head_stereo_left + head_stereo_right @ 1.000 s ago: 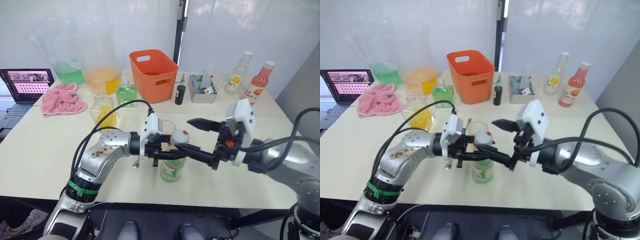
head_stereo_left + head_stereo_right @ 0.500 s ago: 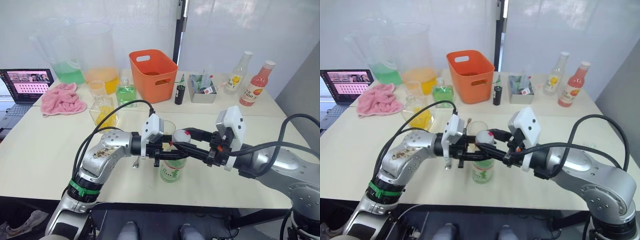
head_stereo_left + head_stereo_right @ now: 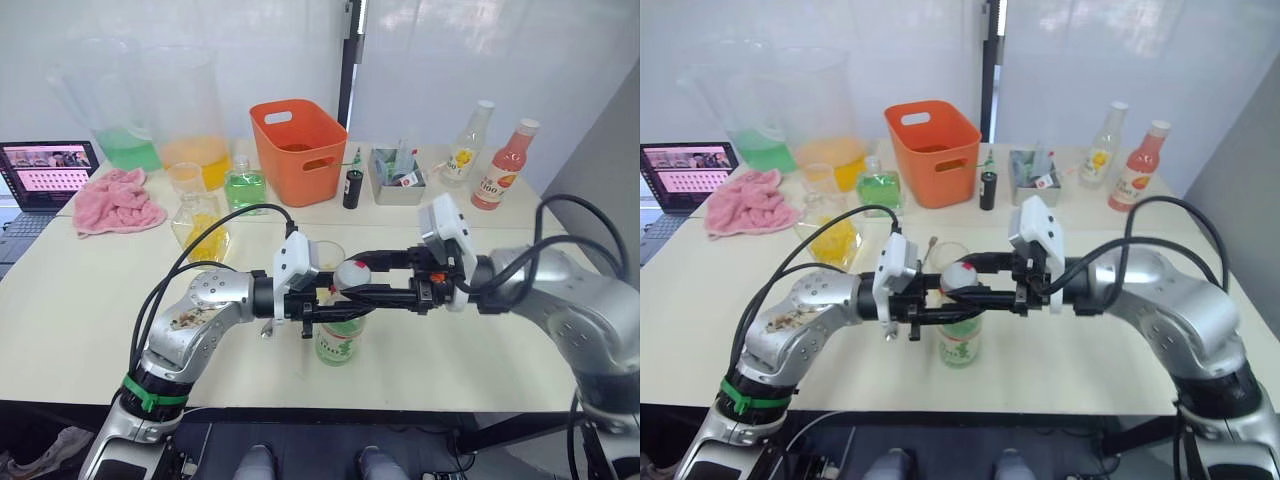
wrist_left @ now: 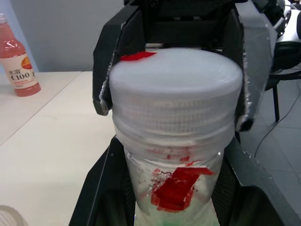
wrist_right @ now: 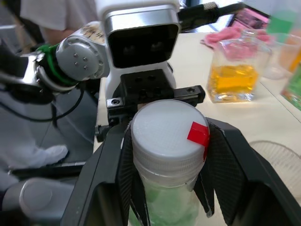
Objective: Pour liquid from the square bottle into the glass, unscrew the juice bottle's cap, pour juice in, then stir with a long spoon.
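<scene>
Two grippers met at the juice bottle (image 3: 341, 335), which stood near the table's front edge: my left gripper (image 3: 322, 308) pinched its neck, my right gripper (image 5: 164, 155) closed its fingers on the white cap (image 4: 175, 82) — still seated. The glass (image 3: 325, 257) stood just behind; unscrewing, juice pour and stirring remained.

My cream table (image 3: 80, 330) meets a white, seemingly translucent wall (image 3: 500, 50); grey floor (image 4: 282, 155) lies beyond.
</scene>
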Controlling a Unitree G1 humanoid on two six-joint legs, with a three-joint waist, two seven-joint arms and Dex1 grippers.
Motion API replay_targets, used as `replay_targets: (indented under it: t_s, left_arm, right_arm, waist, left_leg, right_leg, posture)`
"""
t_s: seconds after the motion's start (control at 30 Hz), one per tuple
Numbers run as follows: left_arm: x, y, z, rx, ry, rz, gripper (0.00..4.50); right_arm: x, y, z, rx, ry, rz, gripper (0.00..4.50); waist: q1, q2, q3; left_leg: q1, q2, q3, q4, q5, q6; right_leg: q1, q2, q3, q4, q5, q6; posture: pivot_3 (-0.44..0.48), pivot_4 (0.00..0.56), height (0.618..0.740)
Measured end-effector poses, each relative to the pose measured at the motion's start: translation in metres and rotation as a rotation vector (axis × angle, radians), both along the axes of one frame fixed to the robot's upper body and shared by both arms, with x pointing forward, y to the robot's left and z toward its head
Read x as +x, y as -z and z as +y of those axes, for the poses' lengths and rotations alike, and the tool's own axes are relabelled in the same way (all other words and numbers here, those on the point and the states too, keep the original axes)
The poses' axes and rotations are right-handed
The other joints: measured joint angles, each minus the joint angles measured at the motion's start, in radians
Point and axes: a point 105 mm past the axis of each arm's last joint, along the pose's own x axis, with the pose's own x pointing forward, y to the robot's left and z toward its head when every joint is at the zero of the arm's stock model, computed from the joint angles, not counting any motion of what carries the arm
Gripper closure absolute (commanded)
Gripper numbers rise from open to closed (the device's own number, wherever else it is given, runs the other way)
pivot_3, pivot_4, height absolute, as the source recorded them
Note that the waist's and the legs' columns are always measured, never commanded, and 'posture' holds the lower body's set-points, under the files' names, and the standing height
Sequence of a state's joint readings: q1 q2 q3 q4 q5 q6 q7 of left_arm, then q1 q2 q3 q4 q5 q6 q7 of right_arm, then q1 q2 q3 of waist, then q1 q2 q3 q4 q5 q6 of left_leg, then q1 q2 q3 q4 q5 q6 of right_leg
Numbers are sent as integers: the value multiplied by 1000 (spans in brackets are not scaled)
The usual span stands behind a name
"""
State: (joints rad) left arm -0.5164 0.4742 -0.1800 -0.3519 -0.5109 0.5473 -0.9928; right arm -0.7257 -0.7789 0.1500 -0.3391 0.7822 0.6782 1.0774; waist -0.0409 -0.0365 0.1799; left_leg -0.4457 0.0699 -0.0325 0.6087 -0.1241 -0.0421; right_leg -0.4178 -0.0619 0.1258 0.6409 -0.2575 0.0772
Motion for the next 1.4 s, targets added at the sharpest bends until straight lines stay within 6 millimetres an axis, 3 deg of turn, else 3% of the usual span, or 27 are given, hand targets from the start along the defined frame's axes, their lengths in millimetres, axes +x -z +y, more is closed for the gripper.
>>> replay_targets:
  t_s: [0.33,0.43,0.57,0.6,0.77,0.97,1.2,1.4]
  left_arm:
    - [-8,0,4,-11,-42,-18,2985]
    - [-8,0,4,-16,-59,-11,2985]
    - [-7,0,4,-21,-66,-6,2985]
    - [-7,0,4,-21,-66,-6,2985]
    - [-7,0,2,-17,-58,-3,2985]
    - [-4,0,-1,-9,-32,2,2985]
    - [1,0,-5,-12,18,9,2985]
    - [3,1,-10,-22,57,13,2985]
  right_arm:
    - [10,-8,9,-126,-285,-12,2794]
    - [13,-10,11,-135,-315,1,1430]
    - [9,-21,9,-130,-347,-17,148]
    - [10,-23,6,-130,-334,-14,66]
    - [5,-30,-9,-100,-280,-4,66]
    - [2,-22,-23,31,-22,-1,66]
    - [-16,-14,-18,178,245,15,66]
    - [-25,-7,-16,191,394,21,66]
  waist:
    - [-3,0,0]
    - [-2,0,0]
    - [2,0,0]
    - [2,0,0]
    - [1,0,0]
    - [5,0,0]
    - [14,0,0]
    - [26,0,0]
  left_leg:
    - [0,0,0,-1,0,0]
    - [-1,0,0,-1,0,0]
    - [-1,0,0,-1,0,0]
    - [-1,0,0,-1,0,0]
    - [-1,0,0,-2,0,0]
    - [-1,0,0,-1,0,0]
    - [-1,0,0,0,0,0]
    - [-1,0,0,0,0,-1]
  right_leg:
    - [-1,0,0,1,0,0]
    - [-2,0,0,1,0,0]
    - [-2,0,-1,2,0,1]
    - [-2,0,-1,1,0,1]
    - [-2,0,-1,2,0,1]
    - [-2,0,0,2,0,1]
    - [-1,0,0,1,0,1]
    - [0,0,0,0,0,0]
  posture:
    - [0,150,725]
    - [0,150,725]
    - [0,150,725]
    - [0,150,725]
    - [0,150,725]
    - [0,150,725]
    - [0,150,725]
    - [0,150,725]
